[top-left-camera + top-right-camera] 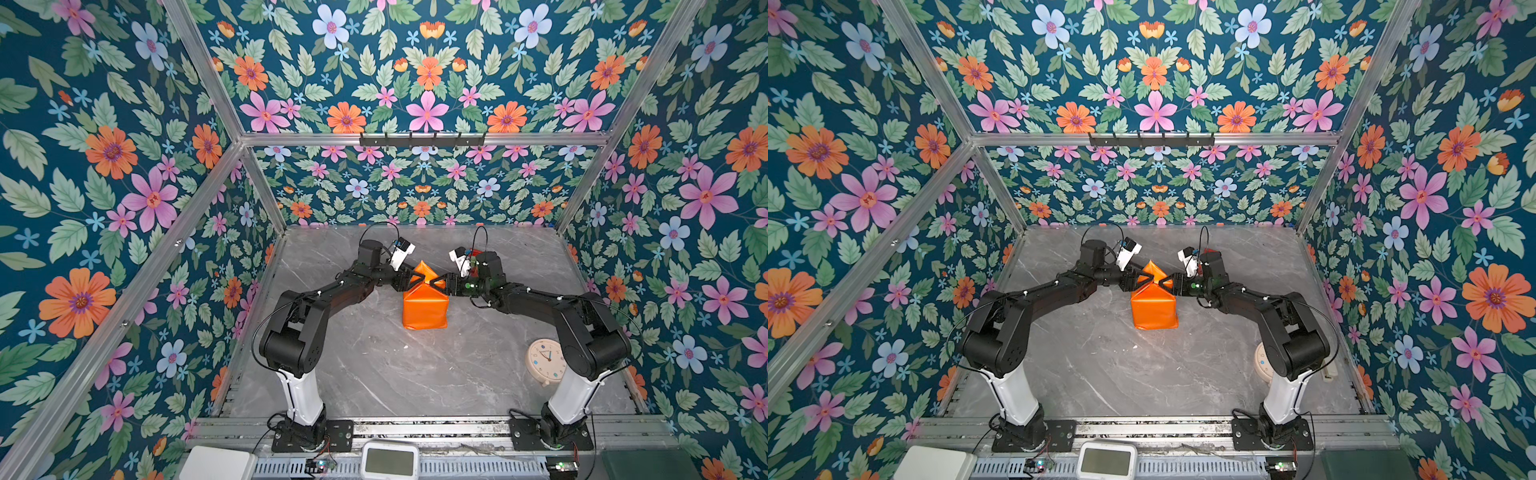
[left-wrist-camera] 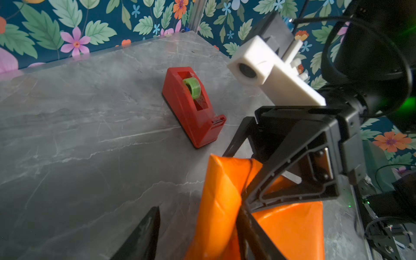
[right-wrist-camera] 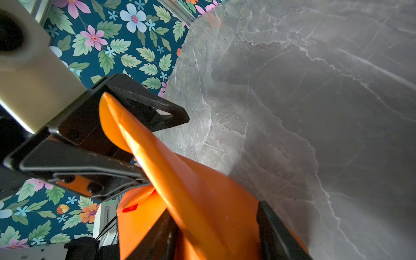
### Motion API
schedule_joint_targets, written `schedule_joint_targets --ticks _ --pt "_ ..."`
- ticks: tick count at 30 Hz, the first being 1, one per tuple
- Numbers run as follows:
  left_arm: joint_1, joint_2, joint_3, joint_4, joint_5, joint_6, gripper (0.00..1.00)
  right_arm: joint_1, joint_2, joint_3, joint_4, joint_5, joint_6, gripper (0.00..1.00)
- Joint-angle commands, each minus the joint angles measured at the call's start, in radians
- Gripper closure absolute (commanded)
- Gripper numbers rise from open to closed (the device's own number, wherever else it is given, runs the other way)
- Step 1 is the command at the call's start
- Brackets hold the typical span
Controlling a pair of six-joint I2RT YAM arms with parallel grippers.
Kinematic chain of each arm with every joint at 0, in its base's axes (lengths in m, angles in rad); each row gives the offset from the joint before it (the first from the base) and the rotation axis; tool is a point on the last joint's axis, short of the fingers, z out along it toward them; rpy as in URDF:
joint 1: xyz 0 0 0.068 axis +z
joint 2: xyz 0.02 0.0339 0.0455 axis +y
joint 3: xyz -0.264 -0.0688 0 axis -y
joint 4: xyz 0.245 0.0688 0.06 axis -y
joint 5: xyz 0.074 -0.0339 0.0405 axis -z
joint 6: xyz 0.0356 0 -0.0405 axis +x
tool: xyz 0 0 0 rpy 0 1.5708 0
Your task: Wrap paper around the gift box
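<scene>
left tool (image 1: 425,283), right tool (image 1: 435,283) tip-to-tip

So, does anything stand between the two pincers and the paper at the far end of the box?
Nothing visible does. The left pincer and the right pincer both reach the raised flap of the paper, one from each side. The red tape dispenser stands behind it, apart.
</scene>
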Motion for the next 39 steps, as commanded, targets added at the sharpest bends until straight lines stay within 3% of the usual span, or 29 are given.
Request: schedule_joint_targets --ticks 1,14,18,22,28,39 --pt "0.002 0.004 0.014 -0.012 0.065 0.038 0.44 0.003 0.007 -0.001 -0.106 0.003 -0.023 0.45" --pt "-0.004 0.049 0.095 0.009 0.144 0.003 0.61 0.003 0.001 0.005 -0.125 0.006 -0.031 0.47" --pt "-0.015 0.047 0.097 0.009 0.141 0.013 0.70 0.003 0.000 0.010 -0.132 0.009 -0.030 0.47" --pt "-0.023 0.024 0.081 0.028 0.122 0.025 0.87 0.003 -0.001 0.012 -0.140 0.018 -0.008 0.47" --pt "-0.036 -0.065 -0.031 0.107 0.031 0.076 1.00 0.003 -0.023 0.003 -0.117 0.024 0.077 0.45" --pt "-0.096 -0.159 -0.147 0.160 -0.186 0.156 1.00 0.003 -0.171 -0.067 -0.152 0.029 0.098 0.37"
